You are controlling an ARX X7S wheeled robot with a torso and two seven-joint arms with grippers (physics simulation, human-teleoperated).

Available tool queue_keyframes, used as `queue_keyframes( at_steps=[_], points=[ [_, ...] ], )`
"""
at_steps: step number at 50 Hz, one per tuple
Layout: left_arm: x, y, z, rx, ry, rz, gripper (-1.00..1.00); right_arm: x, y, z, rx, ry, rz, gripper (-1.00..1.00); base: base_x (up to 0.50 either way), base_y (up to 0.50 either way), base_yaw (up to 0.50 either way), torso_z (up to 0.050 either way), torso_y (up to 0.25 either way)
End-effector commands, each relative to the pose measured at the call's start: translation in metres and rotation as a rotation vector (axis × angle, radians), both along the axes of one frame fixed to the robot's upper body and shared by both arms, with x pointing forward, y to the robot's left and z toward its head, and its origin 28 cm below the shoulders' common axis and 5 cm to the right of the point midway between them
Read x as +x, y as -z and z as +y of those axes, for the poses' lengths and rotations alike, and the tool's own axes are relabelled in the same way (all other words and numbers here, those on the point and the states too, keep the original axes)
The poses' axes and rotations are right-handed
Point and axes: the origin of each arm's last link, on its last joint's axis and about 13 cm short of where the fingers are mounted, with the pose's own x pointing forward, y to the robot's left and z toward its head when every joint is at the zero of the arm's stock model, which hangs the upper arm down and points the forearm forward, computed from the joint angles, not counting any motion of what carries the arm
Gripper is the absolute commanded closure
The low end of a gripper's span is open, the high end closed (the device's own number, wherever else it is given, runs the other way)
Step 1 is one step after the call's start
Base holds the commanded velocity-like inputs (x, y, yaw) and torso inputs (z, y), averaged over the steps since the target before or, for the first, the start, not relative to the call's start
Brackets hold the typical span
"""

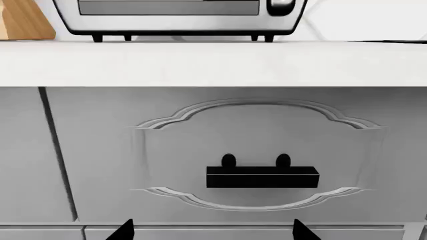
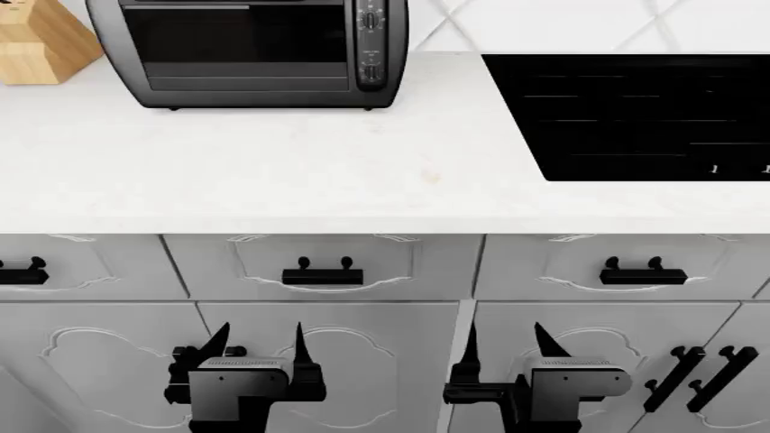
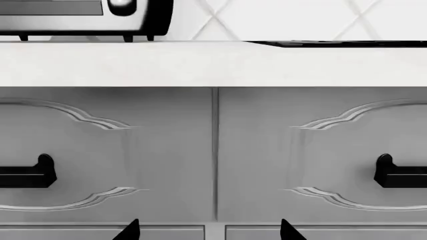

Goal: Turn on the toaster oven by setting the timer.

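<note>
The toaster oven [image 2: 241,54] stands at the back left of the white counter, a dark grey box with a dark glass door and a black strip with two small knobs [image 2: 371,41] on its right side. Its lower part shows in the left wrist view [image 1: 180,17] and its corner in the right wrist view [image 3: 87,17]. My left gripper [image 2: 255,347] and right gripper [image 2: 506,347] are both open and empty. They hang low in front of the cabinet doors, well below the counter and far from the oven.
A flat black cooktop [image 2: 632,113] lies at the counter's right. A wooden knife block [image 2: 42,41] stands left of the oven. Grey drawers with black handles [image 2: 323,273] run under the counter edge [image 2: 385,216].
</note>
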Motion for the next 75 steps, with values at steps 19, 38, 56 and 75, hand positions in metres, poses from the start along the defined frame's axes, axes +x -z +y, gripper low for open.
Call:
queue_keyframes(
  at_steps=[19, 38, 56, 75],
  points=[
    [-0.015, -0.020, 0.003, 0.010, -0.063, -0.044, -1.00, -0.004, -0.028, -0.002, 0.019, 0.009, -0.029, -1.00, 0.00, 0.00, 0.00, 0.000, 0.000],
    [-0.004, -0.189, 0.034, 0.084, 0.042, -0.226, -1.00, 0.041, -0.182, -0.029, 0.043, 0.055, -0.282, -1.00, 0.00, 0.00, 0.00, 0.000, 0.000],
    [0.022, -0.239, 0.055, 0.027, 0.080, -0.067, -1.00, 0.076, -0.247, -0.037, 0.024, 0.047, -0.152, -1.00, 0.00, 0.00, 0.00, 0.000, 0.000],
    [0.044, -0.254, 0.069, 0.017, 0.039, -0.008, -1.00, 0.093, -0.259, -0.036, 0.024, 0.029, -0.073, -1.00, 0.00, 0.00, 0.00, 0.000, 0.000]
  ],
)
